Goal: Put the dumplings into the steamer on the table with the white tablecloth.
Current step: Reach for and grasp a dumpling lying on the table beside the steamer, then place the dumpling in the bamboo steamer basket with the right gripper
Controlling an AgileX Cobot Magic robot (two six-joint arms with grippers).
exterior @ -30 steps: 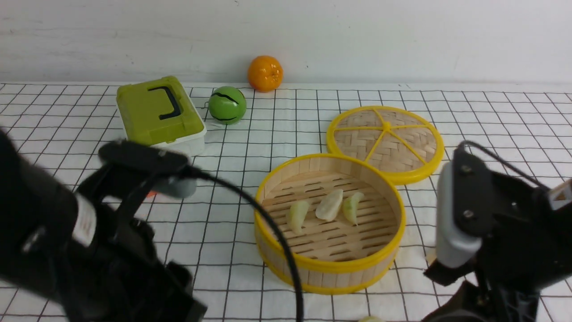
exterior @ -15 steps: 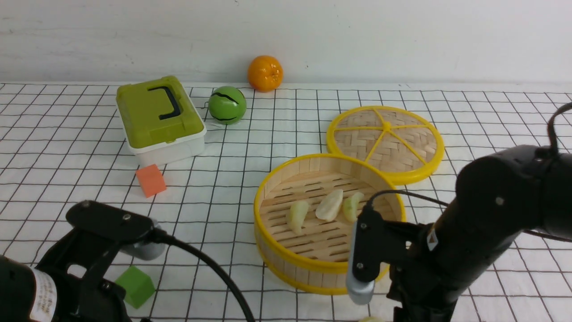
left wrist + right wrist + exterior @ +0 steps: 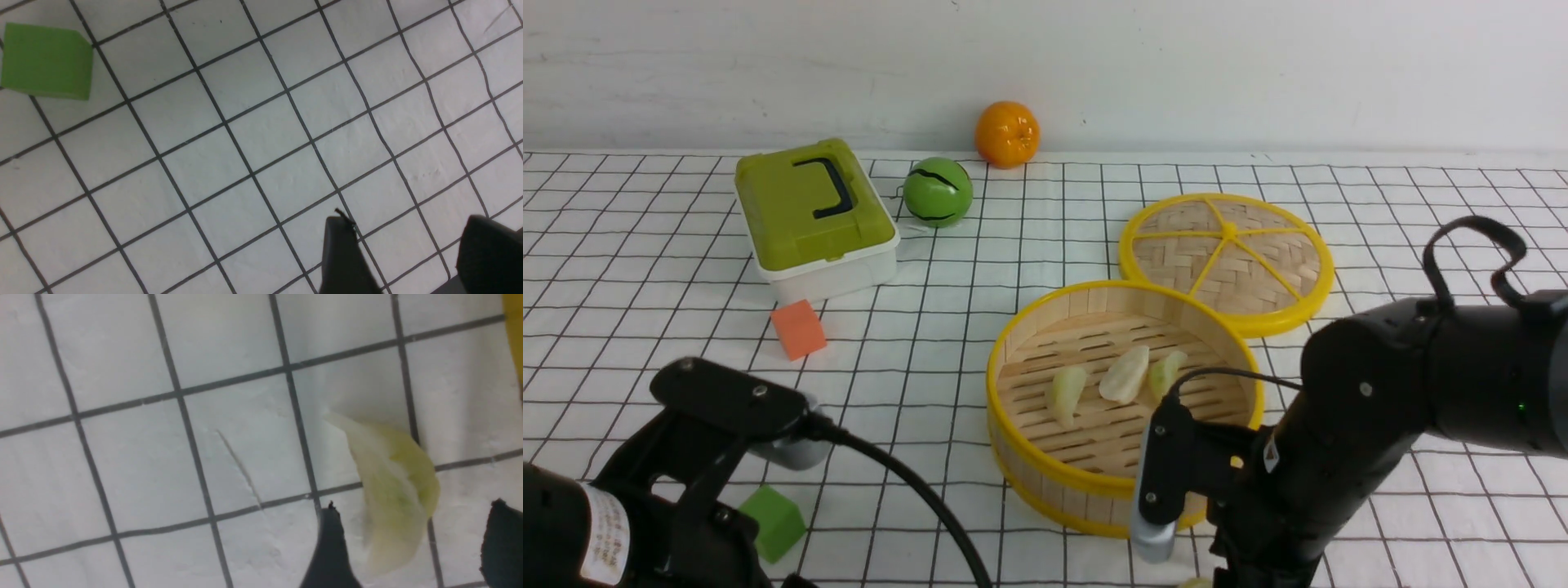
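The round bamboo steamer (image 3: 1023, 445) with yellow rims stands on the white tablecloth (image 3: 1029, 245), a little right of the middle. Three dumplings lie side by side on its slatted floor: pale green (image 3: 1065, 394), cream (image 3: 1125, 375) and pale green (image 3: 1165, 376). Another pale green dumpling (image 3: 392, 490) lies on the cloth just in front of the steamer; only its top (image 3: 1196, 582) shows in the front view. My right gripper (image 3: 413, 506) is open, its fingers either side of that dumpling with gaps on both sides. At the near left my left gripper (image 3: 406, 220) is open over bare cloth.
The flat woven lid (image 3: 1227, 261) lies behind the steamer and touches it. A green lunch box (image 3: 813, 212), a green ball (image 3: 938, 192) and an orange (image 3: 1008, 133) sit at the back left. An orange cube (image 3: 799, 329) and a green cube (image 3: 772, 521) lie left of the steamer.
The right arm has come down low. The right arm swung left to the steamer's front. The left arm sank to the near left, which uncovered the two cubes.
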